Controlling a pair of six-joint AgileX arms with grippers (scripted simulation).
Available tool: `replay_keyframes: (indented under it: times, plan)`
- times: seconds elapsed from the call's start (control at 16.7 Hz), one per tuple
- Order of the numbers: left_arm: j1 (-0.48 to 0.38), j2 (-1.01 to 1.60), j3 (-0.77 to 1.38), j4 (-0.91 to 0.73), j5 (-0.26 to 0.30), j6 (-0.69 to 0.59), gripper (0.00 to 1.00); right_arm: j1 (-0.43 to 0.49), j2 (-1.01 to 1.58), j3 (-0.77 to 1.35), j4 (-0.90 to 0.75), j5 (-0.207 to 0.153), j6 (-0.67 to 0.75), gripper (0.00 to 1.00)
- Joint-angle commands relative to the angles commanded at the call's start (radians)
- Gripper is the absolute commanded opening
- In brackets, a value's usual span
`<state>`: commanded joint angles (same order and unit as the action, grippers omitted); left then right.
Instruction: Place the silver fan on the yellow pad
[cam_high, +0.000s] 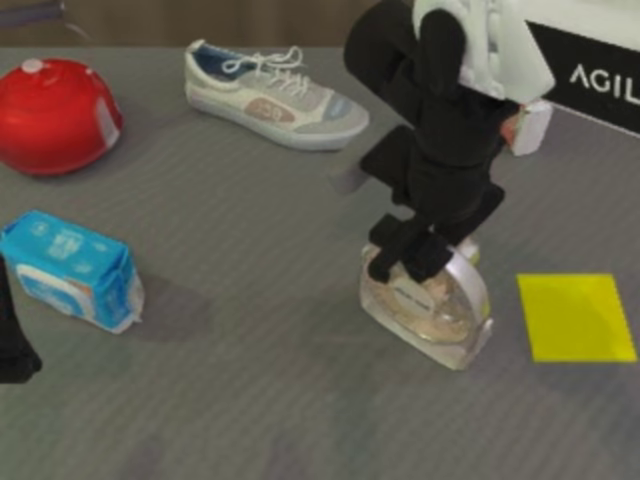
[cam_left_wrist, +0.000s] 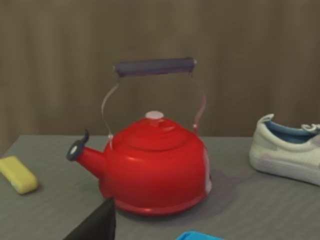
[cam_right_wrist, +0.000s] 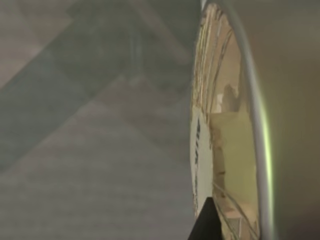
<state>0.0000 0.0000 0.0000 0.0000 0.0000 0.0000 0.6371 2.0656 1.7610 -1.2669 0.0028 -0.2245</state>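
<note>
The silver fan (cam_high: 440, 315) stands tilted on its rim on the grey table, right of centre, its pale grille facing the front left. My right gripper (cam_high: 405, 268) comes down on the fan's upper rim and is shut on it, one finger on the grille side and one behind. In the right wrist view the fan (cam_right_wrist: 225, 130) fills the right part of the frame edge-on, with one dark fingertip (cam_right_wrist: 206, 222) against its grille. The yellow pad (cam_high: 577, 316) lies flat to the fan's right, a short gap away, with nothing on it. My left gripper (cam_high: 12, 345) is parked at the table's left edge.
A red kettle (cam_high: 55, 115) sits at the back left, also in the left wrist view as the red kettle (cam_left_wrist: 155, 170). A white sneaker (cam_high: 275, 95) lies at the back centre. A blue tissue pack (cam_high: 70, 268) lies at the left. A small yellow block (cam_left_wrist: 17, 174) lies beside the kettle.
</note>
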Motion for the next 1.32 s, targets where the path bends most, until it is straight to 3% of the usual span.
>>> replay_keyframes:
  times: [0.24,0.6,0.96,1.14,1.32]
  plan:
    - [0.0,0.0,0.0,0.0,0.0,0.0,1.0,0.0,0.003,0.018,-0.018,0.0,0.0,0.0]
    - [0.0,0.0,0.0,0.0,0.0,0.0,1.0,0.006,0.009,0.201,-0.193,0.0,0.0,0.0]
    - [0.0,0.0,0.0,0.0,0.0,0.0,1.0,-0.004,0.003,0.201,-0.2,-0.001,-0.012,0.0]
    - [0.0,0.0,0.0,0.0,0.0,0.0,1.0,-0.041,-0.022,0.159,-0.198,-0.001,-0.11,0.0]
    - [0.0,0.0,0.0,0.0,0.0,0.0,1.0,-0.106,-0.073,0.093,-0.187,-0.001,-0.299,0.0]
